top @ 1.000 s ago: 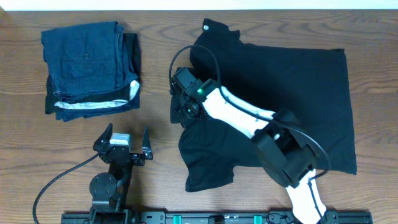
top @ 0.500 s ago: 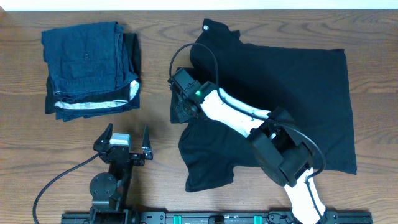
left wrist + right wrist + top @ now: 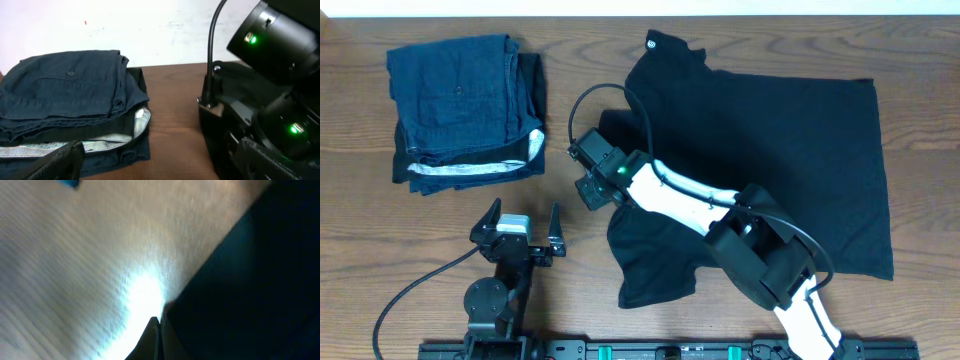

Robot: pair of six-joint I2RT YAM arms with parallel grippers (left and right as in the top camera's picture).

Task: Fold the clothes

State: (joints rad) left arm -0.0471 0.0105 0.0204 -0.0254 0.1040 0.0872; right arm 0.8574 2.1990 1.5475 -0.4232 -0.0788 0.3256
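At the near edge of the surface (image 3: 420, 215) a dark rail (image 3: 670, 350) runs from left to right, and both arms rise from it. On the near left the left gripper (image 3: 525, 210) stands over bare wood with its fingers (image 3: 55, 162) wide apart and nothing between them. A thin cable (image 3: 410, 290) curves on the wood to its left. The wood around it is free up to the right arm's head, which is just to its far right. The right arm reaches from the near right diagonally across the black T-shirt (image 3: 790, 140) and covers part of its middle. The right gripper (image 3: 586, 186) is at the left border of the shirt, with its fingers (image 3: 157, 335) pressed together at the very edge of the dark cloth. I cannot tell if cloth is pinched between them. The shirt lies spread on the right half of the surface, its right hem straight and near the right edge, its near-left part rumpled, and its collar end toward the left. On the far left a stack of folded dark blue garments (image 3: 460, 105) with a white-striped edge lies well apart from the shirt, with a strip of bare wood between them.
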